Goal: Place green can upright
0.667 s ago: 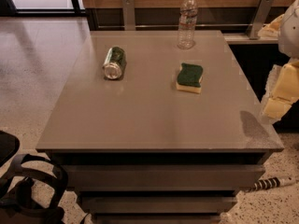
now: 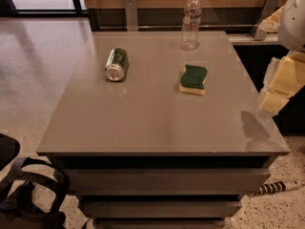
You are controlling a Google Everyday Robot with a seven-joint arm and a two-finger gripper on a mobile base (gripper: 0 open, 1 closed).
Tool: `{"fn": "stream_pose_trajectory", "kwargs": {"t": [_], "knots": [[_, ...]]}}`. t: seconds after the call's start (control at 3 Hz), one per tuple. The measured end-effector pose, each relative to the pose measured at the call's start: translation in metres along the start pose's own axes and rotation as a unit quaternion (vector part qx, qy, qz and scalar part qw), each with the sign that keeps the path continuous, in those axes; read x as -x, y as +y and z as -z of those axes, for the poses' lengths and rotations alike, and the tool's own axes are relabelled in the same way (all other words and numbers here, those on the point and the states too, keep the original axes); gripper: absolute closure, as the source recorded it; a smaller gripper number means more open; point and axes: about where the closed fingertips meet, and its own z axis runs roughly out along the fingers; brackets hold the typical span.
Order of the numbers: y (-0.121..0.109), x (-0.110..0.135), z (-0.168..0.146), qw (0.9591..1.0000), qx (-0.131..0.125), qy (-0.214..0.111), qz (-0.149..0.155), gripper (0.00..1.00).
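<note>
Tool beside right edge of table

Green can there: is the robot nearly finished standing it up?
Nothing looks done yet: the green can lies on its side on the table. It isn't held; the gripper hangs beside the table's right edge, far from the can. Reaching, gripping and setting it upright are all left.

I see dim, warm light; floor glare top left; my tool, right edge, shadows the worktop.
</note>
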Motion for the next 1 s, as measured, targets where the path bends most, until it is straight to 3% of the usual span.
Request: {"fn": "stream_pose_trajectory", "kwargs": {"t": [0.33,0.67,1.0], "knots": [[-0.011,0.033,-0.010,0.9992,0.014,-0.032,-0.021,0.00],[-0.032,0.078,-0.031,0.9953,0.036,-0.048,-0.076,0.00],[-0.062,0.114,-0.050,0.9881,0.042,-0.052,-0.139,0.00]]}}
